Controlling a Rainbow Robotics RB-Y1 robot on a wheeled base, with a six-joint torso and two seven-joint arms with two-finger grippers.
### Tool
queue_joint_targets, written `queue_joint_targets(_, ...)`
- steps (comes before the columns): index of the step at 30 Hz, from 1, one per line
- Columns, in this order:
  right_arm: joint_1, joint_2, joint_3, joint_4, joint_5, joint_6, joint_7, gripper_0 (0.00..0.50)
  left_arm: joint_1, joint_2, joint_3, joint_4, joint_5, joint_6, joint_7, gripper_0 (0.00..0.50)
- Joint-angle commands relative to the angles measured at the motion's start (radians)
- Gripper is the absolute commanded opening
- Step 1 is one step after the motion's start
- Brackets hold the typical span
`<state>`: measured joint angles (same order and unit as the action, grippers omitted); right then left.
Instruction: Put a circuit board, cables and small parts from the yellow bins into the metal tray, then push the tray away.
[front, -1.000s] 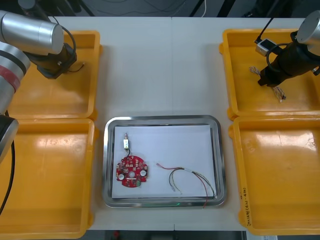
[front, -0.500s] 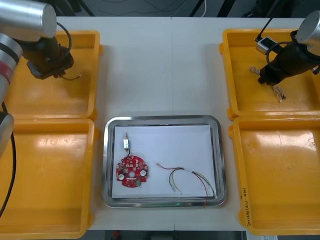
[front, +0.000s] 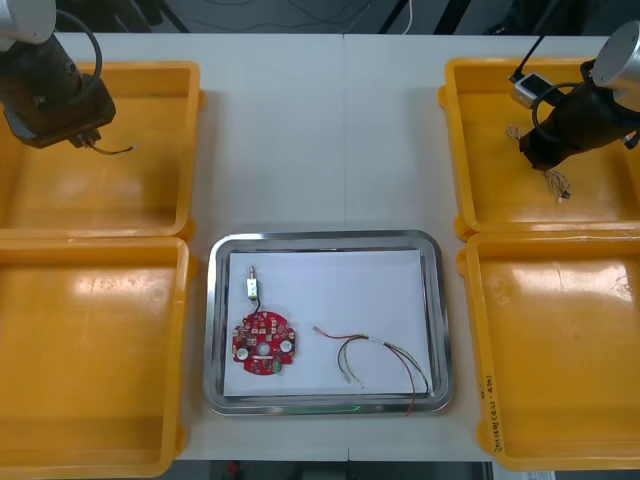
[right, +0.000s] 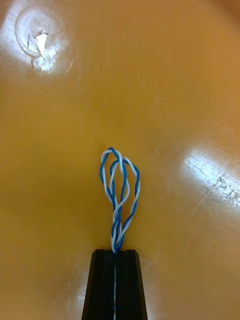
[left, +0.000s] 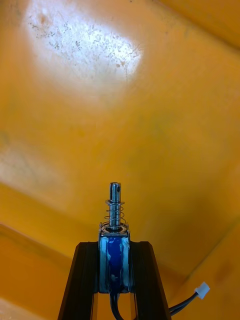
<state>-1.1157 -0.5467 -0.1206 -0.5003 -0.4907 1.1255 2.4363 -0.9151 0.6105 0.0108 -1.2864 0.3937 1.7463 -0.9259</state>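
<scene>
Clear lane down the middle of the worktop (front: 320, 130)
Hemmed by the rims of the far left bin (front: 192, 150) and far right bin (front: 453, 150); closed at the near end by the metal tray (front: 325, 237), bare along its far right, cluttered by circuit board (front: 262, 343), small metal part (front: 253, 286) and cables (front: 368, 343).

Silver arms (front: 625, 50), black left gripper (left: 114, 246), right gripper (right: 116, 251)

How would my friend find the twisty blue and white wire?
Find the far yellow bin on the robot's right, with the right gripper over it. The cable lies looped on the bin floor, pinched in its shut fingers. It alone is twisted blue and white; the metal tray holds thin untwisted cables, and the left gripper, over the far left bin, holds a small metal part.
</scene>
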Motion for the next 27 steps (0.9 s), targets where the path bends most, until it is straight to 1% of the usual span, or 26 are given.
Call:
queue_joint_targets(1,-0.015,0.007,-0.014,-0.096,0.014,0.054,-0.003,0.0,0.052,0.061,0.028,-0.12,0.025,0.062,-0.063,0.0)
queue_joint_targets(3,-0.015,-0.001,-0.016,-0.156,0.024,0.115,-0.01,0.0,0.068,0.064,0.029,-0.169,0.037,0.093,-0.063,0.0)
queue_joint_targets(6,-0.015,-0.012,-0.039,-0.259,0.073,0.232,-0.025,0.0,0.098,0.071,0.031,-0.246,0.063,0.136,-0.059,0.0)
queue_joint_targets(9,-0.015,-0.013,-0.08,-0.331,0.107,0.336,-0.034,0.0,0.13,0.071,0.031,-0.327,0.091,0.164,-0.05,0.0)
queue_joint_targets(14,-0.015,-0.029,-0.136,-0.402,0.109,0.462,-0.048,0.0,0.174,0.071,0.029,-0.438,0.129,0.174,-0.036,0.0)
queue_joint_targets(18,-0.009,-0.047,-0.143,-0.483,0.109,0.577,-0.056,0.0,0.213,0.068,0.029,-0.531,0.169,0.174,-0.021,0.0)
queue_joint_targets(20,0.008,-0.055,-0.146,-0.552,0.109,0.648,-0.063,0.0,0.234,0.064,0.029,-0.579,0.189,0.174,-0.014,0.0)
queue_joint_targets(21,0.013,-0.058,-0.146,-0.574,0.107,0.666,-0.066,0.0,0.239,0.064,0.028,-0.588,0.197,0.174,-0.013,0.0)
queue_joint_targets(23,0.047,-0.064,-0.149,-0.664,0.103,0.738,-0.077,0.0,0.256,0.063,0.026,-0.626,0.218,0.174,-0.005,0.0)
queue_joint_targets(24,0.054,-0.067,-0.149,-0.684,0.101,0.754,-0.08,0.0,0.259,0.063,0.023,-0.637,0.221,0.174,-0.004,0.0)
queue_joint_targets(25,0.074,-0.07,-0.149,-0.735,0.095,0.789,-0.088,0.0,0.265,0.06,0.015,-0.656,0.225,0.174,-0.001,0.0)
queue_joint_targets(27,0.102,-0.075,-0.149,-0.801,0.083,0.794,-0.118,0.0,0.271,0.058,0.003,-0.676,0.226,0.174,0.004,0.0)
